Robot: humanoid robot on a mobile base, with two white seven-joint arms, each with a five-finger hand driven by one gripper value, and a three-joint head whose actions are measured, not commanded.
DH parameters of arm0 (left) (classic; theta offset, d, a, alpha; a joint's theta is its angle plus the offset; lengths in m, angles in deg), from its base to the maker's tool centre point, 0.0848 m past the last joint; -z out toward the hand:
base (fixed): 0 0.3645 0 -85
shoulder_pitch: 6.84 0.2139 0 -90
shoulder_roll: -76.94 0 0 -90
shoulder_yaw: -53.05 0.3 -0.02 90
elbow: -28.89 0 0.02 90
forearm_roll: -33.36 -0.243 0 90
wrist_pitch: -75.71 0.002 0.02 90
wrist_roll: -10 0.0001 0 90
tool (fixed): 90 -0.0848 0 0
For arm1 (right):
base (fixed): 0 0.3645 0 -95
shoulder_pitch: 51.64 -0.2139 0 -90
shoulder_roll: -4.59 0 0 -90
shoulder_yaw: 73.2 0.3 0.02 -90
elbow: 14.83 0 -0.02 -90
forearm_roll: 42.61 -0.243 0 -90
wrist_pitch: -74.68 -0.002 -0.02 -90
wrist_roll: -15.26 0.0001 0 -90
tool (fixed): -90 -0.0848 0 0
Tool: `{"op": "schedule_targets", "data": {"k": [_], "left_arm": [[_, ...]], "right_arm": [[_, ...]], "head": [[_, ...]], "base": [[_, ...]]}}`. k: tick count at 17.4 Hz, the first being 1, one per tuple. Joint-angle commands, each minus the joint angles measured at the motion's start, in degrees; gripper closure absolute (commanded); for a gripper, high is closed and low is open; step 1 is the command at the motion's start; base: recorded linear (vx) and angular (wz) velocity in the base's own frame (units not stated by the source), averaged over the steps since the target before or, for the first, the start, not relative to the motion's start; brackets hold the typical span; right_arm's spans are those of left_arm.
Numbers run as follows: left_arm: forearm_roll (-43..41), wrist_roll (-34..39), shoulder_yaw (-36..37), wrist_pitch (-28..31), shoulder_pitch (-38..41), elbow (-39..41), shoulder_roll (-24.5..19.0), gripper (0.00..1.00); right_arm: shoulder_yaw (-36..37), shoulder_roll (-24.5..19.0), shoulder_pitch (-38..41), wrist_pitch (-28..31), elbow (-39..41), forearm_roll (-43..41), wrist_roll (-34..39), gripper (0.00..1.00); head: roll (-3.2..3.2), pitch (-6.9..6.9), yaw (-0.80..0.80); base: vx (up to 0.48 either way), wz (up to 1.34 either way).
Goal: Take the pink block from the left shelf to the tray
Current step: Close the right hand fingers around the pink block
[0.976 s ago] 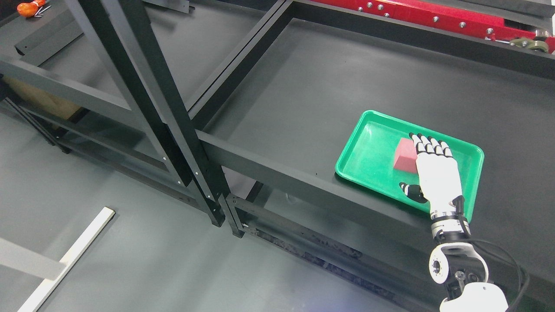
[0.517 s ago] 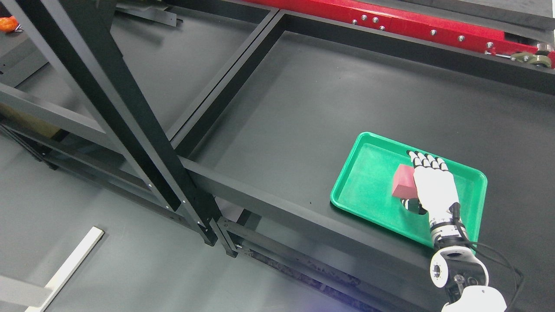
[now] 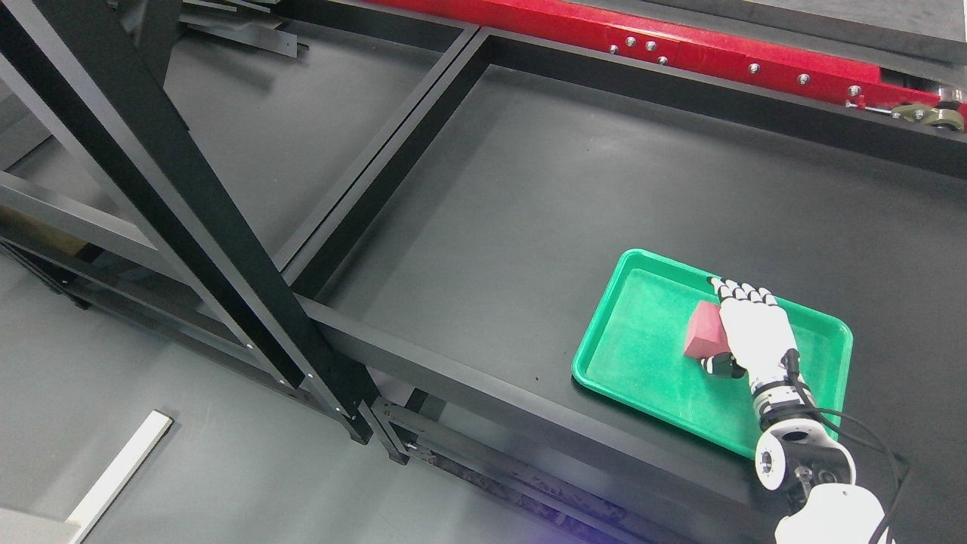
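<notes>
The pink block (image 3: 702, 336) lies in the green tray (image 3: 642, 332), near the tray's middle. The tray rests on the dark shelf board at the lower right. My right hand (image 3: 729, 325) comes in from the lower right and sits over the block's right side. Its fingers (image 3: 744, 295) stretch across the block's far edge and its thumb (image 3: 716, 366) sits by the near corner, but the hand is open, not shut on the block. Part of the block is hidden under the palm. The left arm is out of view.
A thick black upright (image 3: 189, 211) of the shelf frame crosses the left half diagonally. The shelf's front beam (image 3: 453, 378) runs below the tray. A red beam (image 3: 680, 38) spans the top. A white strip (image 3: 113, 476) lies on the floor at the lower left.
The camera has shifted, so the whole scene slid. The right hand's thumb, spread away from the block before, has come down with the open hand to the block's near corner.
</notes>
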Motion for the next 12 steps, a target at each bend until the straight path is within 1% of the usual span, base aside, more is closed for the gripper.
{"op": "schedule_targets", "data": {"k": [1, 3, 6, 8, 11, 12], "left_arm": [[0.0, 0.0, 0.0, 0.0, -1.8, 1.0, -1.0, 0.0], [0.0, 0.0, 0.0, 0.0, -1.8, 1.0, -1.0, 0.0], [0.0, 0.0, 0.0, 0.0, -1.8, 1.0, -1.0, 0.0], [0.0, 0.0, 0.0, 0.0, -1.8, 1.0, -1.0, 0.0], [-0.1, 0.0, 0.0, 0.0, -1.8, 1.0, -1.0, 0.0], [0.0, 0.0, 0.0, 0.0, -1.8, 1.0, -1.0, 0.0]], "right_arm": [[0.0, 1.2, -0.5, -0.1, -4.4, 0.0, 1.1, 0.06], [0.0, 1.3, -0.5, -0.2, -4.5, 0.0, 1.0, 0.15], [0.0, 1.7, -0.5, -0.8, -4.9, -0.3, 1.0, 0.31], [0.0, 1.7, -0.4, -1.6, -4.9, -0.4, 1.0, 0.45], [0.1, 1.7, -0.4, -3.3, -4.9, -0.5, 0.6, 0.79], [0.1, 1.7, -0.4, -3.8, -4.9, -1.0, 0.2, 0.95]], "head": [[0.0, 0.0, 0.0], [0.0, 0.0, 0.0], [0.0, 0.0, 0.0], [0.0, 0.0, 0.0], [0.0, 0.0, 0.0], [0.0, 0.0, 0.0]], "base": [[0.032, 0.0], [0.0, 0.0], [-0.004, 0.0], [-0.014, 0.01], [0.0, 0.0], [0.0, 0.0]]}}
